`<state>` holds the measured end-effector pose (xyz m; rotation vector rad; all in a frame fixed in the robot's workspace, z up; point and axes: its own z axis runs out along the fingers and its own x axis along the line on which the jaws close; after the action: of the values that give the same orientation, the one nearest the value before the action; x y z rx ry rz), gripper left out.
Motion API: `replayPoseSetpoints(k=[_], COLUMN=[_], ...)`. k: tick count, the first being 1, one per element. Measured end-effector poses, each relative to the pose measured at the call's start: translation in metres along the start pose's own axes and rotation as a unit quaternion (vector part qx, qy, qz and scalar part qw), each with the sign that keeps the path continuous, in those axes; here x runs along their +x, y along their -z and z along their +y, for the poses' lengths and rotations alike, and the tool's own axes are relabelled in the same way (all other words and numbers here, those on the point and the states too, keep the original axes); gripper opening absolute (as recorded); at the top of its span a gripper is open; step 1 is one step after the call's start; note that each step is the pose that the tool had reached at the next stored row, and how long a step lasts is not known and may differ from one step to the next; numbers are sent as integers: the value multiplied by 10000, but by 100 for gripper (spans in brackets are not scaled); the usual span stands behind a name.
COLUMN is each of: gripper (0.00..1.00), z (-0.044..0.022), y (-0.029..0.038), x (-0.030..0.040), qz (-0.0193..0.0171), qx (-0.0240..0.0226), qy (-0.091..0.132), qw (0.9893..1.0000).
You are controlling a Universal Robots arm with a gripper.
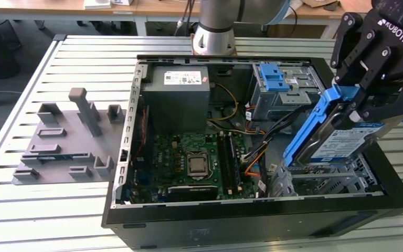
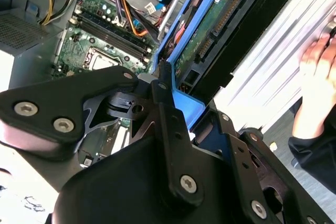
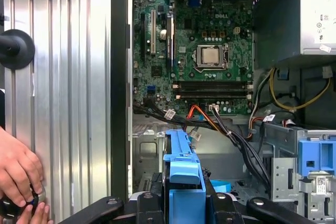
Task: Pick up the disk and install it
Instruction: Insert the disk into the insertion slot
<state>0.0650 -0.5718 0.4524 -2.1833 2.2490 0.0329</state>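
Gripper: the black gripper [image 1: 359,107] is clenched tight on the disk [image 1: 336,137], pinching it from both sides near its upper end.
Disk: up in the air and tilted, hanging over the exterior view's right end of the open computer case [image 1: 257,223], not seated in anything. The blue bracket [image 1: 312,126] runs along its edges and the label faces the exterior camera.
Wrist views: the first wrist view looks down the disk's blue edge [image 3: 182,174]; the second wrist view gets its green circuit-board side [image 2: 218,24].
Under the disk: a metal bay frame [image 1: 327,184] in the case corner, with a bundle of cables [image 1: 264,139] close by.
Rest of the case: motherboard [image 1: 187,157] in the middle, grey box [image 1: 177,97] with a white sticker at the back, cage [image 1: 280,86] with a blue latch near it.
Table: slatted metal table [image 1: 40,210], with a grey rack [image 1: 69,139] lying at the exterior view's left, apart from the case.
Person: a hand [image 3: 18,169] is over the table outside the case, fingers on some small dark thing I can't make out.
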Motion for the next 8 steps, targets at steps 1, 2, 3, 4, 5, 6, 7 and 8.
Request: replayPoseSetpoints(k=[1, 2, 3, 4, 5, 6, 7, 8], gripper=[36, 36, 36, 36, 36, 36, 36, 36], z=[-8, -15, -21, -27, -33, -39, -47, -57], y=[-7, -16, -26, -36, -44, -53, -60, -66], x=[0, 1, 2, 4, 4, 5, 4, 4], qz=[0, 0, 0, 0, 0, 0, 0, 0], qx=[0, 0, 0, 0, 0, 0, 0, 0], qy=[0, 0, 0, 0, 0, -1, -3, -12], qw=[10000, 10000, 10000, 10000, 10000, 10000, 10000, 10000])
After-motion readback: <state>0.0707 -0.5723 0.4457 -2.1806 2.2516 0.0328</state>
